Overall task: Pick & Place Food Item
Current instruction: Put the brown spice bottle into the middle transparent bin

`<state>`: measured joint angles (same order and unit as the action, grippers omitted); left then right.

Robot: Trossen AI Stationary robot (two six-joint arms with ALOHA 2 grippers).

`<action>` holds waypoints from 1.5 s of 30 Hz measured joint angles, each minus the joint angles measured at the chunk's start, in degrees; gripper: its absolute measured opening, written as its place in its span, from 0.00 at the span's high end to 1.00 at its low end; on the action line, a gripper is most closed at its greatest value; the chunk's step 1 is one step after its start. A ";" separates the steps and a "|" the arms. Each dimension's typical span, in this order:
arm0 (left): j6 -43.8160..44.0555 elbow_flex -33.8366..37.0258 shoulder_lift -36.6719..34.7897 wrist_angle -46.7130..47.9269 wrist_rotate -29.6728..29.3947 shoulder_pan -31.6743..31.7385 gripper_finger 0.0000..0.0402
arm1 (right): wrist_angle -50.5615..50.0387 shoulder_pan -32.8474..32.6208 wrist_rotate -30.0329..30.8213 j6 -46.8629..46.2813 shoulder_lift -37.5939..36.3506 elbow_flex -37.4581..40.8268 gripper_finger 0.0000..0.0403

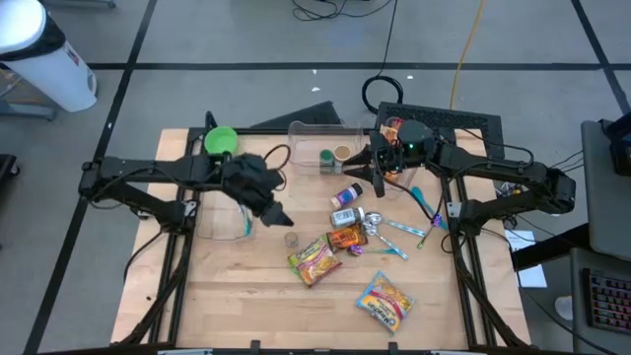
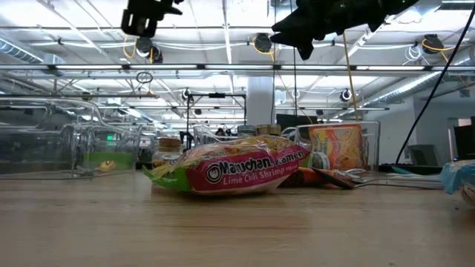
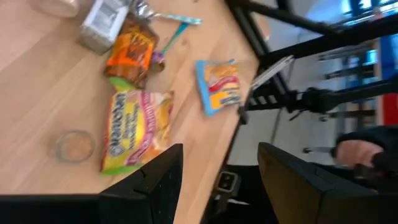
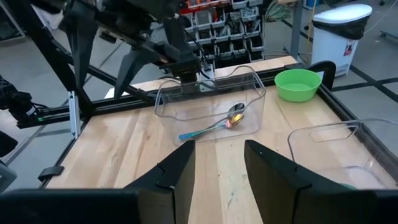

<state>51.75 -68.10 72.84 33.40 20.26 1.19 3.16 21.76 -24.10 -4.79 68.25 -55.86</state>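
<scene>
Ramen (image 1: 314,260): flat pink-yellow-green pack, table centre.
Left gripper (image 1: 280,214): parted, empty, above the ramen.
Right gripper (image 4: 217,163): parted, empty.

wooden table (image 1: 237,296), ramen pkts (image 1: 314,260), snack bag (image 1: 385,300), clear bins (image 1: 321,145), green bowl (image 1: 220,139), spoons (image 1: 378,227)

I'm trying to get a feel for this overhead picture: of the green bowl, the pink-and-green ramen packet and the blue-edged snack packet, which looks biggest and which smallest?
1. Blue-edged snack packet and pink-and-green ramen packet: too alike to rank.
2. Green bowl: smallest, though an arm partly covers it.
</scene>
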 joint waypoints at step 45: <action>-37.94 -35.89 32.35 49.14 -13.25 -0.90 0.46 | -11.13 3.48 0.05 4.36 -2.77 0.09 0.68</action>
<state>13.81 -103.98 105.19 82.54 7.00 0.29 -7.97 25.24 -24.05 -0.43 65.47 -55.77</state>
